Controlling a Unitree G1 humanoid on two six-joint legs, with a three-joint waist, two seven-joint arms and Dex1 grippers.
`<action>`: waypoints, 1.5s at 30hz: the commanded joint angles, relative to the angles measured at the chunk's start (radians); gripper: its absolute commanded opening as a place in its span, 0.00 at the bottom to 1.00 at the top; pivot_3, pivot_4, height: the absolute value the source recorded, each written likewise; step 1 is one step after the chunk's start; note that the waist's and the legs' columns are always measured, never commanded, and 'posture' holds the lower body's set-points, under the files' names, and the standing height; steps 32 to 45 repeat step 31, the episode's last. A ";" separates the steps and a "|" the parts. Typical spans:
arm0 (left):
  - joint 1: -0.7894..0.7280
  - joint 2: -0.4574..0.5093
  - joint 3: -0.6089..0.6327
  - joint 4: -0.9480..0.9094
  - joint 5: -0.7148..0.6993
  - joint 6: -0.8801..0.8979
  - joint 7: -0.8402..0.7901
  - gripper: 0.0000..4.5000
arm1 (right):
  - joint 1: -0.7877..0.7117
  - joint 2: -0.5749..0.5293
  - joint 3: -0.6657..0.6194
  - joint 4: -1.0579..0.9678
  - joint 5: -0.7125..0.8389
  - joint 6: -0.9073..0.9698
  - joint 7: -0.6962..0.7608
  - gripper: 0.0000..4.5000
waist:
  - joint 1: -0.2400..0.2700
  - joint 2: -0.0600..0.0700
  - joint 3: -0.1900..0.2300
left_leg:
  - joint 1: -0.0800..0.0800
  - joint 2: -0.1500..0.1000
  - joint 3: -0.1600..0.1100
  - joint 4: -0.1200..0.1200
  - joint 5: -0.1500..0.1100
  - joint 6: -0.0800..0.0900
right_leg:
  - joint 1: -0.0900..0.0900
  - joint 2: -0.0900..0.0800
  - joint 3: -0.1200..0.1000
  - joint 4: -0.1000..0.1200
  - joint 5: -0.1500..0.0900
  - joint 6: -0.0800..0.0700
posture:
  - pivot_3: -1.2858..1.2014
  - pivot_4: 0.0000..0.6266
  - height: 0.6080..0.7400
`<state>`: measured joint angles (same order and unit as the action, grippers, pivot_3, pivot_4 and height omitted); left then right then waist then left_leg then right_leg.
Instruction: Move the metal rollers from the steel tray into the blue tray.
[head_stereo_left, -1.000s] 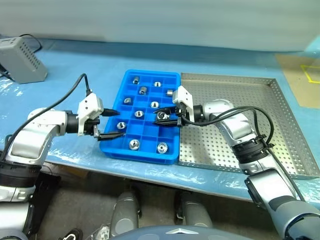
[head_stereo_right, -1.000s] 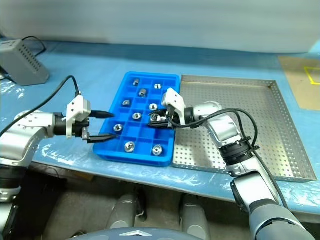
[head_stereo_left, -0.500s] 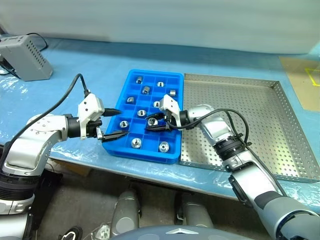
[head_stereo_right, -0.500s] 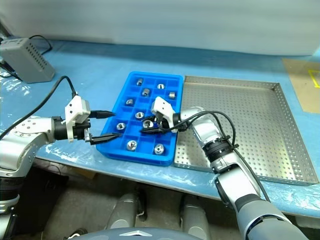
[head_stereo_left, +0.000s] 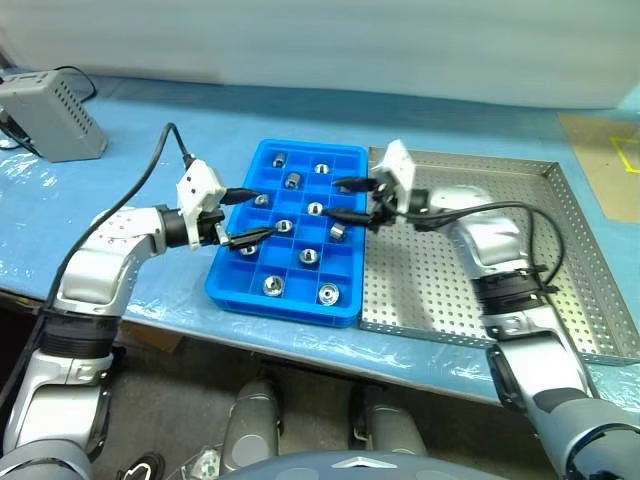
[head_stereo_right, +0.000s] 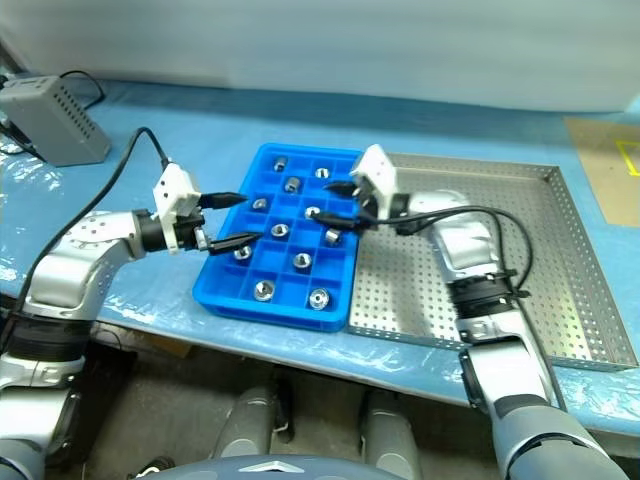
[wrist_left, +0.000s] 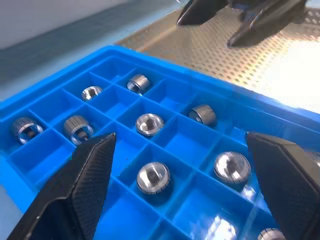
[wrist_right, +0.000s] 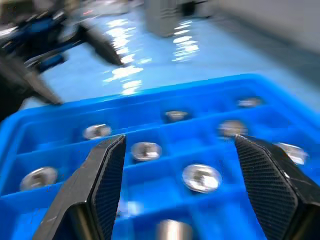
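The blue tray (head_stereo_left: 232, 280) lies on the table, with several metal rollers (head_stereo_left: 271, 286) sitting in separate compartments. The steel tray (head_stereo_left: 480, 290) lies against its right side. My left gripper (head_stereo_left: 258, 213) is open and empty, hovering over the blue tray's left columns. My right gripper (head_stereo_left: 338, 198) is open and empty too, hovering over the blue tray's right edge and pointing left. In the left wrist view, rollers (wrist_left: 153, 177) lie below my open fingers (wrist_left: 85, 185). The right wrist view looks across the compartments to the left gripper (wrist_right: 50, 45).
A grey box (head_stereo_left: 55, 115) with a black cable stands at the back left of the blue-covered table. A tan panel with a yellow mark (head_stereo_left: 625, 150) lies at the far right. The table's front edge runs just below both trays.
My right gripper opened, left its roller in the blue tray, then rose and drew back right to the tray's right edge. My left gripper moved right over the tray's left columns.
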<state>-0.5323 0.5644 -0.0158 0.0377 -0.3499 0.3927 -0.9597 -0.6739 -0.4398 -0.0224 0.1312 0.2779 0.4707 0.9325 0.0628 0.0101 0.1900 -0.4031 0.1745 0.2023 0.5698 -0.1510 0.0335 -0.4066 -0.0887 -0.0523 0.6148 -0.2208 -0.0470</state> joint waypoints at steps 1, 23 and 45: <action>-0.026 -0.067 -0.026 0.050 0.031 -0.050 0.051 0.97 | 0.072 0.016 -0.068 -0.073 0.030 0.024 -0.108 0.80 | -0.013 -0.001 0.000 | 0.000 0.000 0.000 0.000 0.000 0.000 | 0.000 0.000 0.000 0.000 0.000 0.000 | 0.44 0.24 1.00; -0.061 -0.342 0.032 -0.027 0.019 0.006 0.402 0.97 | 0.302 0.176 -0.111 -0.360 -0.096 -0.008 -0.666 0.80 | -0.053 -0.001 0.000 | -0.002 0.000 0.000 -0.002 0.000 0.001 | -0.002 0.001 0.000 -0.002 0.000 0.000 | 0.41 0.24 1.00; 0.099 -0.386 0.000 -0.188 0.091 -0.025 0.563 0.97 | 0.396 0.270 -0.110 -0.471 -0.173 -0.012 -0.856 0.80 | -0.054 -0.001 0.000 | -0.002 -0.001 0.000 -0.006 -0.001 0.002 | -0.002 0.001 0.000 -0.009 0.000 0.001 | 0.42 0.24 1.00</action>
